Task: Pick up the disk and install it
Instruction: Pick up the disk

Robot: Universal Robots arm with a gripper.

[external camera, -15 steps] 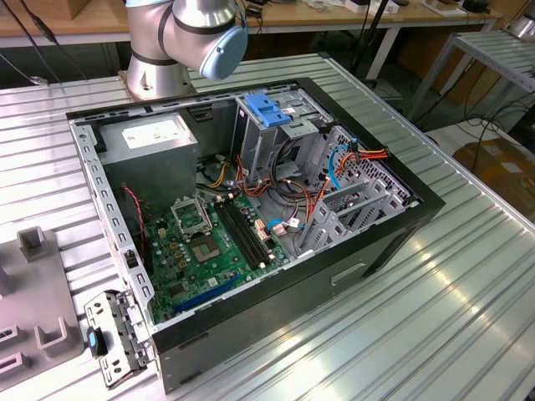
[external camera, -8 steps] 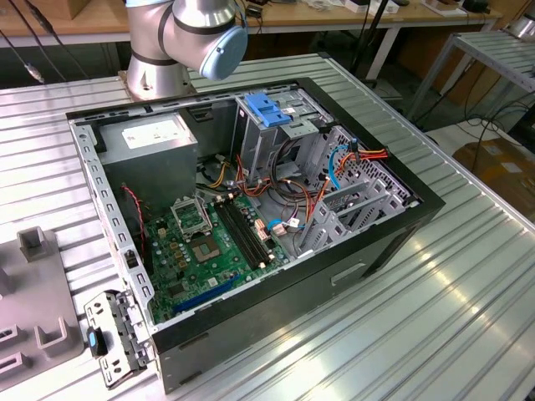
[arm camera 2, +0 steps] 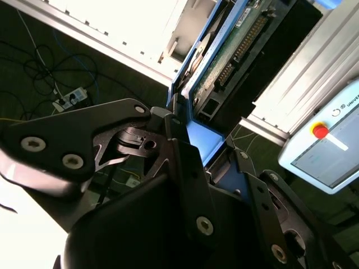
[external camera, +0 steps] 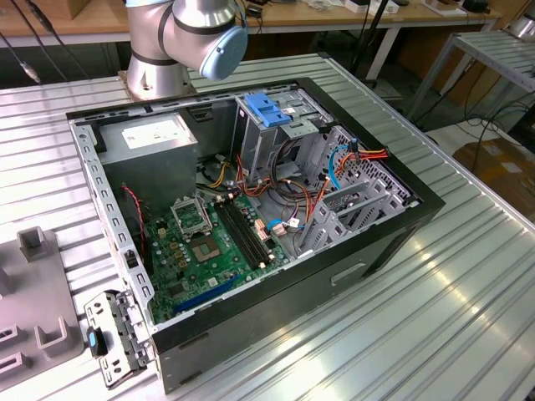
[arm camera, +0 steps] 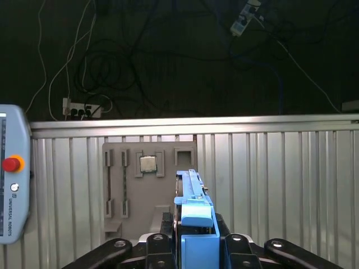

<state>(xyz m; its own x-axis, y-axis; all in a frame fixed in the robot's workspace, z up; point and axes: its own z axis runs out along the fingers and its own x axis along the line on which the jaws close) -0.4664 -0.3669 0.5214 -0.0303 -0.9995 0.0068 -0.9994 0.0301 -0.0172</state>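
Blue-railed disk (arm camera: 193, 210) clamped edge-on in gripper (arm camera: 195, 242), long axis pointing straight out.

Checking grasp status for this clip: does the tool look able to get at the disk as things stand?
Probably yes: in the first wrist view the disk stands on edge between the fingers of the tool, with nothing in the way.

The blue-railed dark disk (arm camera: 193, 216) is held in the gripper (arm camera: 196, 253) above the ribbed metal worktop (arm camera: 280, 179) bearing a grey slotted plate (arm camera: 130, 188).
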